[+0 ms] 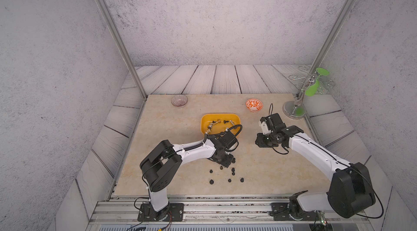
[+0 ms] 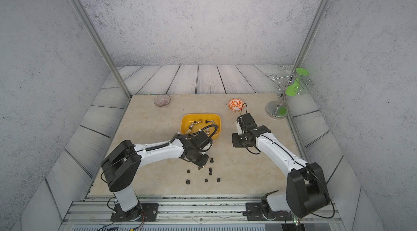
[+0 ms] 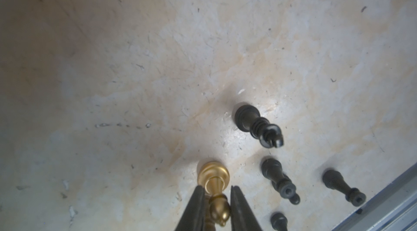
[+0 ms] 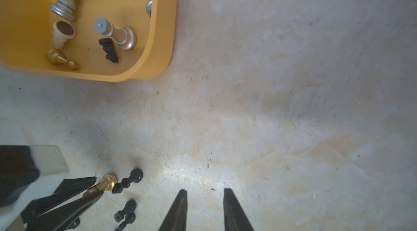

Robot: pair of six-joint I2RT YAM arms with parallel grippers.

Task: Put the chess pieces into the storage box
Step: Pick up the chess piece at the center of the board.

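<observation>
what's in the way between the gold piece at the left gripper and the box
Nothing visible. Bare table lies between the gold piece, flanked by the left gripper, and the box; only the box's low wall needs clearing. A black piece stands close beside the gold one, off to one side.

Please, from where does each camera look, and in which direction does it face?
Top views: high behind the bases, facing forward and down over the table; left arm and right arm show whole.
Left wrist: on the left arm, looking down along the left claw, part open around a gold piece; only that claw shows.
Right wrist: on the right arm, looking down past the open right claw to the box; the left claw shows too.
Shared: both wrist views show the gold piece and black pieces.
</observation>
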